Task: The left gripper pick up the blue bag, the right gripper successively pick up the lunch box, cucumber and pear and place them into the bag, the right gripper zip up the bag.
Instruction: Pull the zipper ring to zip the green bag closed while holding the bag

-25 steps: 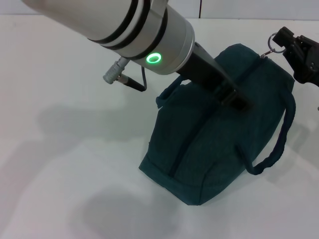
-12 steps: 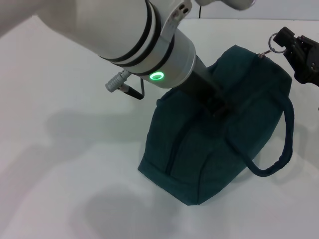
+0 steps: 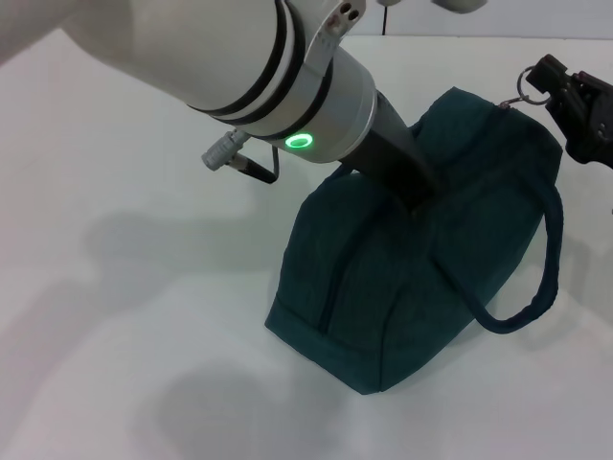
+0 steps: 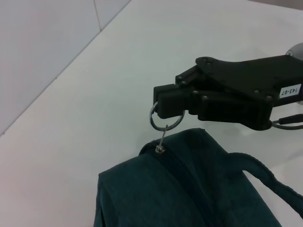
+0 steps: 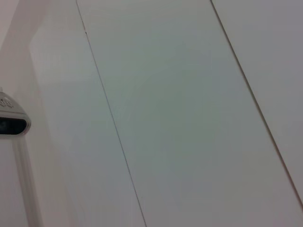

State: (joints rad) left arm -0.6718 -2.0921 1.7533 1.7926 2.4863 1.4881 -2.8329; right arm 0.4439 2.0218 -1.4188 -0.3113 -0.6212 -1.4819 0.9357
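The blue bag stands on the white table with its top seam closed; it also shows in the left wrist view. My right gripper is at the bag's far right end, shut on the ring zipper pull. The left wrist view shows the right gripper clamped on the ring. My left gripper reaches down onto the bag's top on its black link, with its tip against the fabric. The lunch box, cucumber and pear are out of view.
One loop handle hangs down the bag's right side. White table lies to the left and in front of the bag. The right wrist view shows white wall panels.
My left arm has moved slightly down and to the left along the bag's top. The right handle hangs about as low as before. The right gripper still holds the ring in the same place.
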